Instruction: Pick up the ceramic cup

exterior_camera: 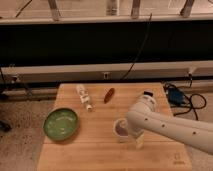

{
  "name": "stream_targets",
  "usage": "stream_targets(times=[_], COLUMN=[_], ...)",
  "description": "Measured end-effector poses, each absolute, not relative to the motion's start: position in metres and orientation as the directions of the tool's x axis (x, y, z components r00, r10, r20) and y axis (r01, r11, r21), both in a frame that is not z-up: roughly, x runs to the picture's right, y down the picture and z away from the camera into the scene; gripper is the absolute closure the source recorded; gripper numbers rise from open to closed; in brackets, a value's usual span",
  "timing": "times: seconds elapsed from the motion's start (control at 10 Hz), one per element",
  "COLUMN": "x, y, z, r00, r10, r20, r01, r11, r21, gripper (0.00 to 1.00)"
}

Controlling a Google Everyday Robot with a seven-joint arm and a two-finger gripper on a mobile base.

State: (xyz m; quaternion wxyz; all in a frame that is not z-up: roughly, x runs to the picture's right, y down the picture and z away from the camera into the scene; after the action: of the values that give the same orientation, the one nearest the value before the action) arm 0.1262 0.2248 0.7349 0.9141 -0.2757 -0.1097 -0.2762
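The ceramic cup (120,130) is a small whitish-grey cup with a dark purplish inside. It stands on the wooden table (100,150), right of centre. My white arm reaches in from the right and bends down beside it. My gripper (134,136) is low at the cup's right side, with one finger (139,142) showing above the table. The arm hides the cup's right edge.
A wide green bowl (61,123) sits at the table's left. A clear plastic bottle (84,96) lies at the back, with a reddish-brown oblong object (109,95) to its right. Cables and a blue device (176,96) lie on the floor to the right.
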Motion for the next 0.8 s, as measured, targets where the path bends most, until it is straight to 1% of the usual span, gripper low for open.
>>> stream_targets(times=[0.8], x=[0.1302], y=[0.2267], z=[0.744], r00=[0.811], r10=[-0.458], r20=[0.364], r01=[0.583], r11=[0.685], r21=[-0.437], gripper=[0.2])
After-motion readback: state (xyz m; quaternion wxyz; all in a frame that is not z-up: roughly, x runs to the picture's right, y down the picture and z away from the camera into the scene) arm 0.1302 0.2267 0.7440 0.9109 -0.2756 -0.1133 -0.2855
